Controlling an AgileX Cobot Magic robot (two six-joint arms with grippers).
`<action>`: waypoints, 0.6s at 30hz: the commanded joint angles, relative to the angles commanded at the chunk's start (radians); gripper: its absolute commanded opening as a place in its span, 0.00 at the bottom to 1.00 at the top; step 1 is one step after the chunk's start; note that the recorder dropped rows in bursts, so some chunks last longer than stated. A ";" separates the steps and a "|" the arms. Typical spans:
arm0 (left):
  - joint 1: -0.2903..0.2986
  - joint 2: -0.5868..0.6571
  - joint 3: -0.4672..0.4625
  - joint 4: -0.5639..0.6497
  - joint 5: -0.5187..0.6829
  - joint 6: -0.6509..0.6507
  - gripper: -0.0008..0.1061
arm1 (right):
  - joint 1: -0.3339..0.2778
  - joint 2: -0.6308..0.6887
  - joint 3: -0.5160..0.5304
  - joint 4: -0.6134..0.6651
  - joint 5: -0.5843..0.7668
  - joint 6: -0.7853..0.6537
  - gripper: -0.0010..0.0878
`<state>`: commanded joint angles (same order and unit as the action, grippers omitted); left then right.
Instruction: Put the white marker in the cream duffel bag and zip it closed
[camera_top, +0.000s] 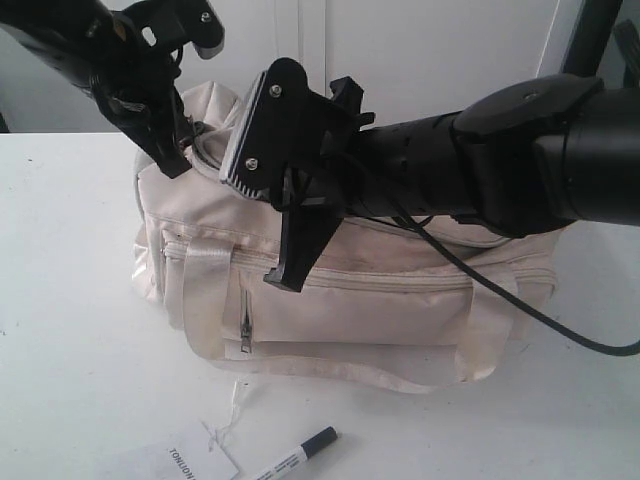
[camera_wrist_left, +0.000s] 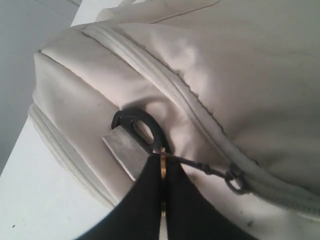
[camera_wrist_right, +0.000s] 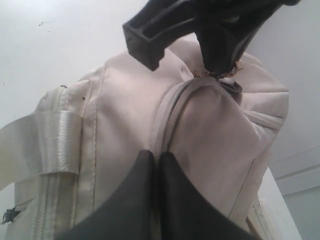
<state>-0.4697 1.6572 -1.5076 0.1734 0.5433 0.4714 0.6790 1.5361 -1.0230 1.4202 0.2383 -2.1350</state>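
The white marker (camera_top: 300, 455) with its black cap lies on the table in front of the cream duffel bag (camera_top: 380, 310), outside it. My left gripper (camera_wrist_left: 162, 159) is at the bag's left end, shut on the end of the dark cord pull, which runs to the zip slider (camera_wrist_left: 234, 180). The top zipper (camera_wrist_left: 150, 67) looks closed where it shows. My right gripper (camera_wrist_right: 154, 156) is shut, pinching the bag's fabric (camera_wrist_right: 125, 115) at the zipper seam. In the exterior view the left gripper (camera_top: 178, 160) and right gripper (camera_top: 285, 275) are both on the bag's top.
A white paper tag (camera_top: 185, 462) on a string lies beside the marker near the table's front edge. A black D-ring (camera_wrist_left: 137, 125) sits on a grey webbing tab just by the left fingers. A shiny strap handle (camera_wrist_right: 57, 142) crosses the bag's front. A black cable (camera_top: 560, 335) trails from the right arm.
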 joint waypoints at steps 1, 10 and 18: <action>0.000 0.002 0.000 0.000 -0.007 0.000 0.01 | 0.000 0.000 0.000 0.000 0.000 0.000 0.01; 0.000 0.034 0.000 0.000 -0.065 0.000 0.01 | 0.000 0.000 0.000 0.000 0.008 0.000 0.01; 0.000 0.071 0.000 0.000 -0.135 0.000 0.01 | 0.000 0.000 0.000 -0.003 0.052 0.000 0.01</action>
<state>-0.4697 1.7285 -1.5076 0.1734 0.4079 0.4714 0.6790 1.5361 -1.0230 1.4174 0.2905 -2.1350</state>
